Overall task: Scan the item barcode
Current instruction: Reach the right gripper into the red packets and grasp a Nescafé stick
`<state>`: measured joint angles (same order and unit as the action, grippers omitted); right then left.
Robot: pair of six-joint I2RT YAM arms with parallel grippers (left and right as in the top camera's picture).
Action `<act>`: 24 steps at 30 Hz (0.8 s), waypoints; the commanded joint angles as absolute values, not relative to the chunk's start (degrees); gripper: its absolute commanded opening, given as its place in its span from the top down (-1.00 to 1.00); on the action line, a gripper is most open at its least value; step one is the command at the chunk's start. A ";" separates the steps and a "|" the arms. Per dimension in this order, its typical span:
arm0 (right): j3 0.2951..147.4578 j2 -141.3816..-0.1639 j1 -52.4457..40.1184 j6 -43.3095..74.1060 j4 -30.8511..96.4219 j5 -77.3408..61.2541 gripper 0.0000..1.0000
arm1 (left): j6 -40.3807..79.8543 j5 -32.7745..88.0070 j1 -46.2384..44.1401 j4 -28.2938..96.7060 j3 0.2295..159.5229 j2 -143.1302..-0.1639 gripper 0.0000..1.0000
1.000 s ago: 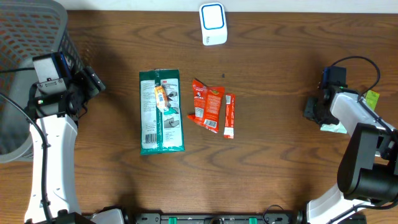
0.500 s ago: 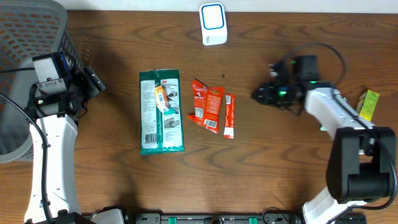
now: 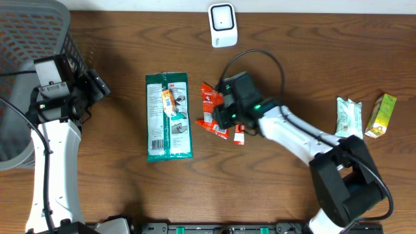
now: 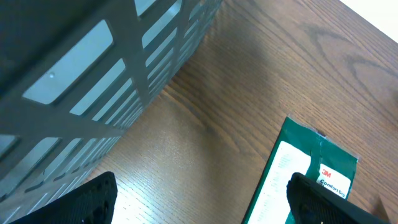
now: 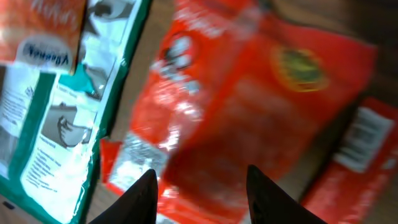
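The white barcode scanner [image 3: 222,25] stands at the table's far edge. A red snack packet [image 3: 210,103] lies mid-table, and it fills the right wrist view [image 5: 249,93], blurred. My right gripper [image 3: 220,114] hovers just over it, open [image 5: 202,190], with nothing between the fingers. A narrow red stick pack [image 3: 239,125] lies right of the packet [image 5: 357,152]. A green 3M package [image 3: 168,120] lies to the left [image 5: 68,124]. My left gripper [image 3: 97,84] stays far left beside the basket, open and empty [image 4: 202,199].
A grey mesh basket [image 3: 26,45] fills the far-left corner, close to the left arm [image 4: 93,74]. A white-green packet [image 3: 348,117] and a yellow-green box [image 3: 380,116] lie near the right edge. A small orange item [image 3: 168,101] rests on the green package.
My right arm swung from the far right edge across the table to above the red packet, its jaws widening on the way. The left arm has not moved.
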<state>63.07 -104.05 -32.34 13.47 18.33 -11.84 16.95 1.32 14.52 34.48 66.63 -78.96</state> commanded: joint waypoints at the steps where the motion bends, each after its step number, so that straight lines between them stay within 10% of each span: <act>1: 63.96 -102.65 -35.31 15.62 18.24 -3.84 0.14 | 17.28 0.58 14.98 34.44 67.42 -78.02 -0.76; 12: 63.96 -102.65 -35.94 20.97 18.72 -3.01 -0.11 | 17.28 0.58 14.98 34.44 67.42 -78.02 -0.76; 24: 63.96 -102.65 -35.57 30.68 21.87 7.88 0.22 | 17.28 0.58 14.98 34.44 67.42 -78.02 -0.76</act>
